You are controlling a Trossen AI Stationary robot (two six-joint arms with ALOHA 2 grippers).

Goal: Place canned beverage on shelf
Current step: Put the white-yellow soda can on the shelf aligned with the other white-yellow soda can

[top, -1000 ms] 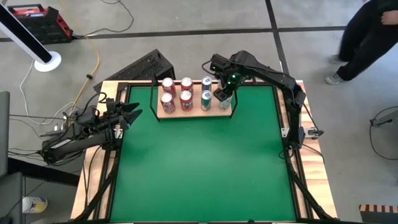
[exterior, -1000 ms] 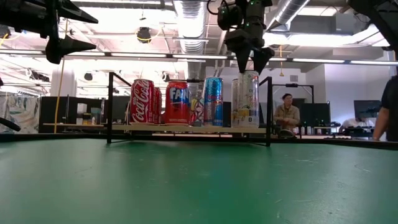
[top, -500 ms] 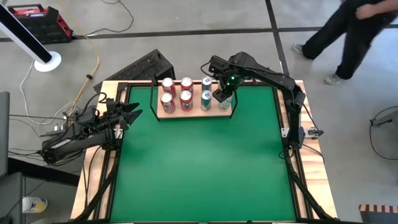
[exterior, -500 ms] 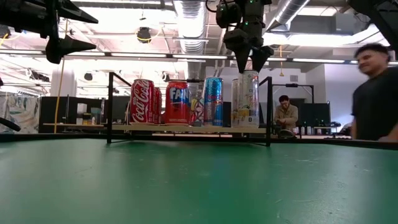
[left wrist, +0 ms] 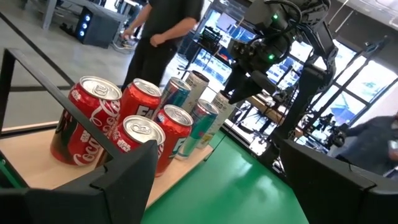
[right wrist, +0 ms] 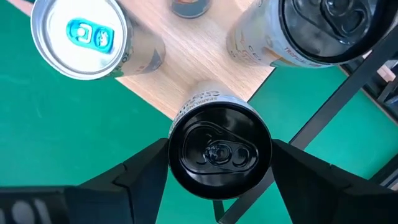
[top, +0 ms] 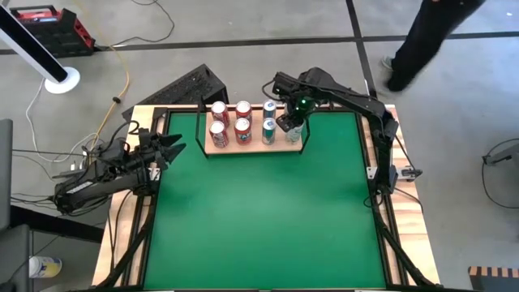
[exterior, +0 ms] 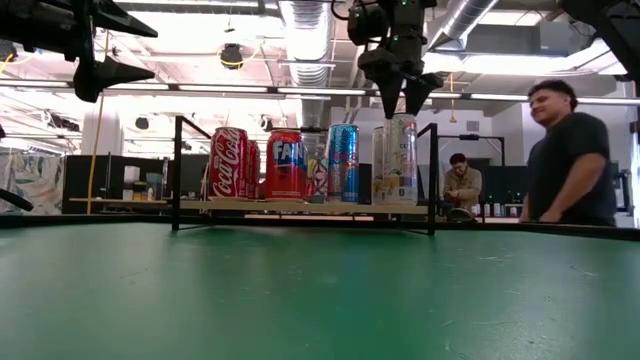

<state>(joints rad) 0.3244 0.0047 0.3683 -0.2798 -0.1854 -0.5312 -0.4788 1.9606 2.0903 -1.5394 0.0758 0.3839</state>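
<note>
Item: tall pale can [exterior: 401, 160], upright on the shelf [exterior: 300, 206], right end. Change: right pincer [exterior: 402, 98], directly above, fingers narrowing, flanking the lid, grip uncertain. Placement apparently done. Left pincer [top: 166, 146] wide, idle, left of shelf.

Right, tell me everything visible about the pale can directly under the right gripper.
The pale can is a tall, slim metal can with a whitish printed wrap and a black lid with a pull tab. It stands upright on the shelf, a pale-wood board, at its end by the black wire frame, beside the blue can. The right gripper hangs just above it, jaws part shut, one finger against each side of the lid in the wrist view; contact is evident.
</note>
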